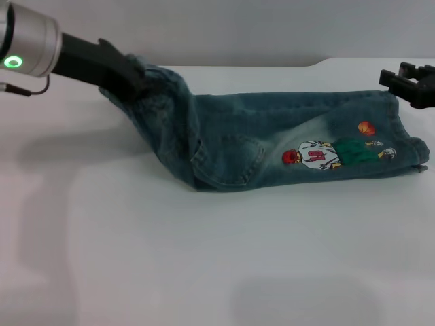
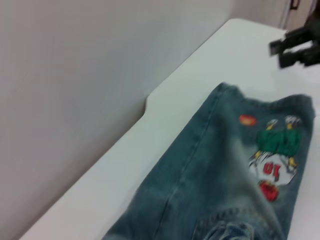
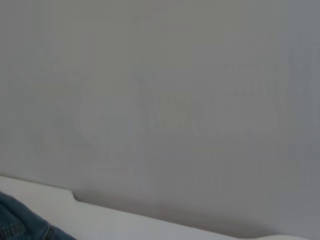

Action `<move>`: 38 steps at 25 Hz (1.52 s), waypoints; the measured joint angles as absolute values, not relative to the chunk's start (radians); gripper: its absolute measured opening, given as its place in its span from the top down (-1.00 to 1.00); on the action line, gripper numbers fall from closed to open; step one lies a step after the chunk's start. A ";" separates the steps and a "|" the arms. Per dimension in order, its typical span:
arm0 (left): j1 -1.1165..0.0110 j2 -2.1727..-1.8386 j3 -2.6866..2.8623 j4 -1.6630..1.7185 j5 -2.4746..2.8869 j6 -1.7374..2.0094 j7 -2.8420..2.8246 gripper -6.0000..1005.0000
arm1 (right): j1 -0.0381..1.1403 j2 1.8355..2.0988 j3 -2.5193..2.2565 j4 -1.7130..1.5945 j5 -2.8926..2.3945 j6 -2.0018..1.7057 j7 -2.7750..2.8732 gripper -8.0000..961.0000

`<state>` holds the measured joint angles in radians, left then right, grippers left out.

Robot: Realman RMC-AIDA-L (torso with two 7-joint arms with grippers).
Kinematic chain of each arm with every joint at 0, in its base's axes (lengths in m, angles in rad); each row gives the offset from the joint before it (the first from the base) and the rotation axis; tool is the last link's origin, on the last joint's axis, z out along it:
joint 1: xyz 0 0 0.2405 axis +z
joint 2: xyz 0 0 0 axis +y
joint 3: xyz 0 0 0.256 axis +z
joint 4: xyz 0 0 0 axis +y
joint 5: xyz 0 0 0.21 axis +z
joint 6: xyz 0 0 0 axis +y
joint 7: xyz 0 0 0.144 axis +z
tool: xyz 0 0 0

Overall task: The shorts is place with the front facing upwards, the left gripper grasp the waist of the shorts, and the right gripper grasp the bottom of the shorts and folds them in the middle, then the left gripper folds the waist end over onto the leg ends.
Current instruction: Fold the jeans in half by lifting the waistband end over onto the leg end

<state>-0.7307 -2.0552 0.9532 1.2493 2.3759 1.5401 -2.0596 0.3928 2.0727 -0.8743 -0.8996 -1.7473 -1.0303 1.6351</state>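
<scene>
Left gripper [image 1: 132, 81] jaws clamp waist of the shorts [image 1: 160, 85] | right gripper [image 1: 411, 81] unclear; head view only

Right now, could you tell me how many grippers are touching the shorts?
1: the left gripper grips the waist of the shorts, lifted. The right gripper hovers just beyond the leg ends.

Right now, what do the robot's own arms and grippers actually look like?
The left arm has a silver cylindrical wrist with a glowing green ring and a thin dark cable beneath it, leading into the matte black left gripper. Of the right arm, only the right gripper shows: black, angular and blocky.
</scene>
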 joint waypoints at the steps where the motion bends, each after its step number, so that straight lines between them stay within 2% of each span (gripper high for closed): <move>1: -0.737 -2.055 0.960 1.251 2.372 1.540 -2.063 0.88 | 0.393 2.073 -0.875 -0.895 -1.747 -1.029 1.633 0.04; 38: -0.890 -2.058 1.137 1.442 2.332 1.558 -2.203 0.88 | 0.457 2.074 -1.074 -0.779 -1.850 -0.973 1.623 0.04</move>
<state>-0.8899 -2.0584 1.1369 1.4424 2.3318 1.5578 -2.2029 0.4569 2.0735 -1.0743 -0.7794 -1.8501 -0.9731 1.6233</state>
